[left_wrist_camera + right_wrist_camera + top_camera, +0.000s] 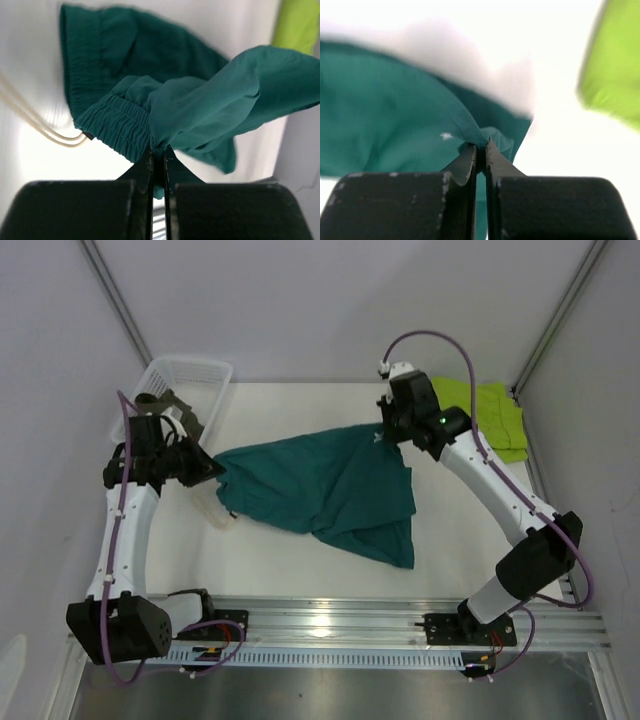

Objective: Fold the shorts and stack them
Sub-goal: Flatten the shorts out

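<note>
The teal shorts (320, 490) hang stretched between my two grippers above the white table. My left gripper (213, 468) is shut on the waistband end (120, 125), and the cream drawstring (30, 122) trails to the left. My right gripper (388, 435) is shut on a far corner of the teal cloth (395, 125), by its small white logo (446, 135). One teal leg droops onto the table at the front (385, 540). The lime-green shorts (490, 415) lie at the back right, also showing in the right wrist view (615, 75). The dark olive pair (185, 410) lies in the basket.
A white plastic basket (200, 375) stands at the back left, beside my left arm. Grey walls close in the table on the left, back and right. A metal rail (400, 625) runs along the near edge.
</note>
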`<action>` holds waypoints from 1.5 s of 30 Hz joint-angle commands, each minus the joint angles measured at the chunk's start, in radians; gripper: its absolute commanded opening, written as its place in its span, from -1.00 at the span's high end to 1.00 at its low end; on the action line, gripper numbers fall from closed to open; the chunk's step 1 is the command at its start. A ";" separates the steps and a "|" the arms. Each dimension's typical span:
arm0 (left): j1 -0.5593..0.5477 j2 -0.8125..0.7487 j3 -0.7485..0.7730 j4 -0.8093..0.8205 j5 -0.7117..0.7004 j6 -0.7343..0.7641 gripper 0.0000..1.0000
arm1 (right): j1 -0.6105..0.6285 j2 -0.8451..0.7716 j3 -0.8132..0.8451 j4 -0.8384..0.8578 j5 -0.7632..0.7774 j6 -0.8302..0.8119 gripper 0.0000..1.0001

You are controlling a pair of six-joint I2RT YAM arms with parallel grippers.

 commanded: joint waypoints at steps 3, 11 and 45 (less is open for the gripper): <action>0.004 0.024 0.278 0.183 0.049 -0.111 0.99 | -0.049 0.126 0.327 -0.001 0.073 -0.053 1.00; 0.008 0.117 0.558 0.272 0.057 -0.150 0.99 | -0.263 0.248 0.809 -0.006 -0.133 0.114 1.00; -0.073 -0.561 0.319 0.379 0.043 -0.196 0.99 | -0.215 -0.618 0.283 0.313 -0.087 0.016 1.00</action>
